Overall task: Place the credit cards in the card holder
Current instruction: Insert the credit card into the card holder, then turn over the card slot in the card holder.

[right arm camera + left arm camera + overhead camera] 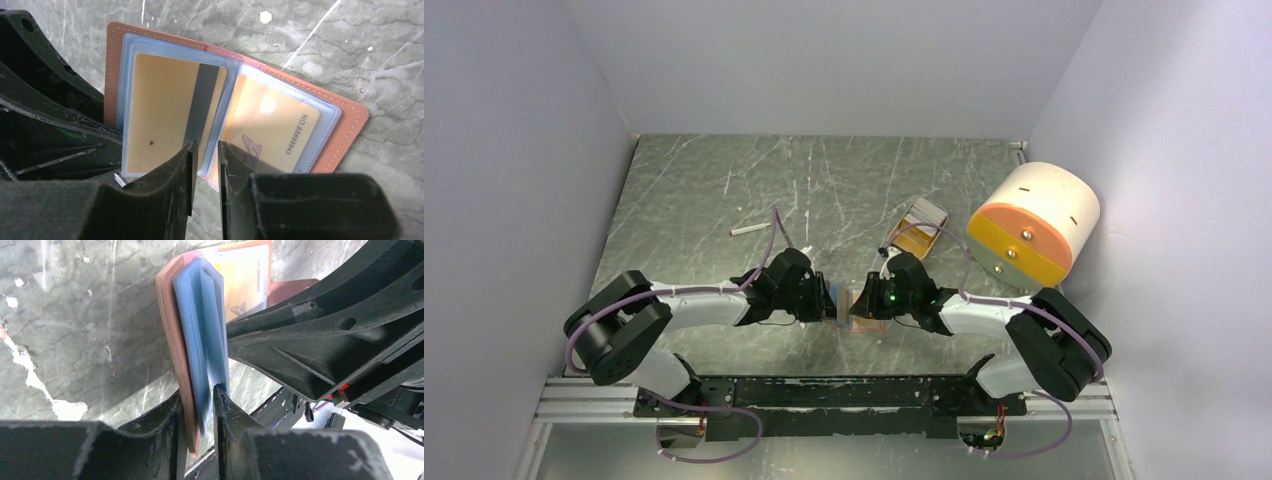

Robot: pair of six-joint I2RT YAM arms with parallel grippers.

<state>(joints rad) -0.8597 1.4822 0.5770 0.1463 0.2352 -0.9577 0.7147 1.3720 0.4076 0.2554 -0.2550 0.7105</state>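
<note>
The reddish-brown card holder (849, 305) is held up between my two grippers at the near middle of the table. My left gripper (197, 392) is shut on its cover (172, 330) and blue plastic sleeves (200, 325), seen edge-on. In the right wrist view the holder (350, 125) lies open, with one orange-yellow card (160, 110) in the left sleeve and another (270, 125) in the right. My right gripper (206, 145) has its fingers a narrow gap apart at the middle sleeve's lower edge, with table showing through the gap.
A tan oblong tray (921, 222) with pale contents lies behind the right gripper. A big cream-and-orange cylinder (1034, 225) stands at the right. A small white stick (746, 230) lies on the marbled table (704, 190) at the left. White walls close three sides.
</note>
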